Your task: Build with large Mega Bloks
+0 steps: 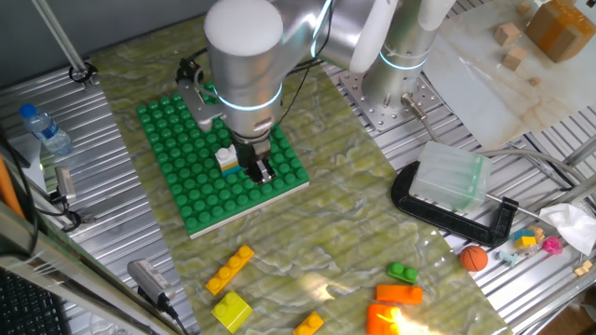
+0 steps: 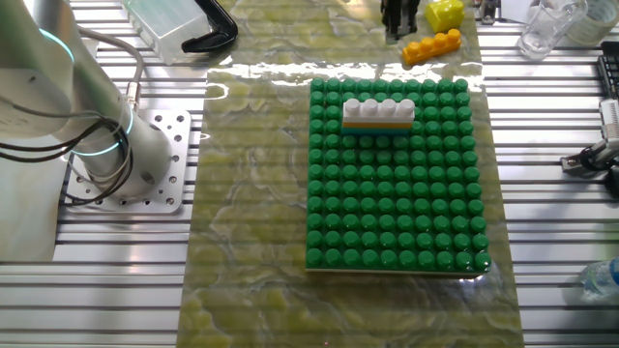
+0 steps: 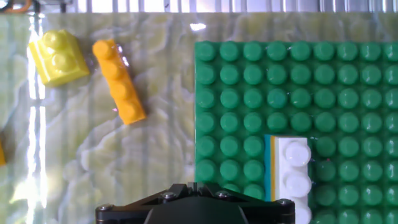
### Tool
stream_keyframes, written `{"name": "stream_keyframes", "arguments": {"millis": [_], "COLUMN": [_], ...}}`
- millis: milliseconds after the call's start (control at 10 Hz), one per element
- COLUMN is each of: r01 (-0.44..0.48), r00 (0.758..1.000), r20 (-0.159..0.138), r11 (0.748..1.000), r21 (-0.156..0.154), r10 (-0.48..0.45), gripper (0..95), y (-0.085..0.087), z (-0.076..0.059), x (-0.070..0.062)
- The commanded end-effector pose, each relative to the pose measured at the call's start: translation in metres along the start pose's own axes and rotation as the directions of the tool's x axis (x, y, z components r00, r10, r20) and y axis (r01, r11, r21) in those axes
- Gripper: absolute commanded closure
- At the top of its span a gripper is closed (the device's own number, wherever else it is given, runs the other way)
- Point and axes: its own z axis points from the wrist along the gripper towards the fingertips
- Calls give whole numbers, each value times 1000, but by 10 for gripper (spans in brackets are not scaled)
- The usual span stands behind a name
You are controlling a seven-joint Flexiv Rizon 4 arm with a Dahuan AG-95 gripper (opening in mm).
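**Over the green baseplate, a short stack of bricks stands beneath the arm**

From one fixed view, the arm hangs over the green studded baseplate [image 1: 200, 172], its gripper [image 1: 258, 170] high above the table; on the plate stands a small stack [image 1: 226, 159] of bricks showing white, yellow-orange and cyan. The dark fingers point down; whether they are parted or closed I cannot tell from here, and nothing shows between them. On the marbled mat [image 1: 335, 233] near the front edge lie loose bricks: a yellow-orange four-stud bar [image 1: 230, 270], a short yellow brick [image 1: 232, 311], a small green brick [image 1: 403, 273] and an orange brick [image 1: 399, 294]. A black clamp [image 1: 453, 216] and a clear plastic box [image 1: 451, 177] sit to the right.

From the other fixed view, the baseplate [image 2: 397, 184] carries the stack [image 2: 378, 114] near its far edge: a white four-stud bar on top, a yellow-orange layer under it, cyan at the bottom. Beyond the plate lie the yellow-orange bar [image 2: 431, 46] and the yellow brick [image 2: 445, 14]. The arm's base [image 2: 87, 116] stands at the left.

From the hand view, the stack [image 3: 291, 174] sits pressed onto the baseplate [image 3: 249, 93], white studs up with cyan and orange edges showing. On the mat to the left rest the yellow brick [image 3: 57, 57] and the yellow-orange bar [image 3: 119, 82], near each other but apart. Only the gripper's dark body shows at the bottom; its fingertips are out of sight.
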Motion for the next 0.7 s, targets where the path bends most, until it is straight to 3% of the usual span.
{"name": "stream_keyframes", "arguments": {"millis": [100,300,400,500,700], "r01": [137,128,131,137,121], "r00": [988,990,990,990,992], "r20": [-74,-58,-48,-43,-23], "r11": [990,992,991,990,992], "r21": [41,-14,-23,-20,-35], "r10": [-133,-129,-132,-138,-121], "gripper": [950,950,950,760,760], "y": [6,29,44,53,58], "z": [1,5,10,15,33], "x": [-5,-24,-36,-43,-52]}}
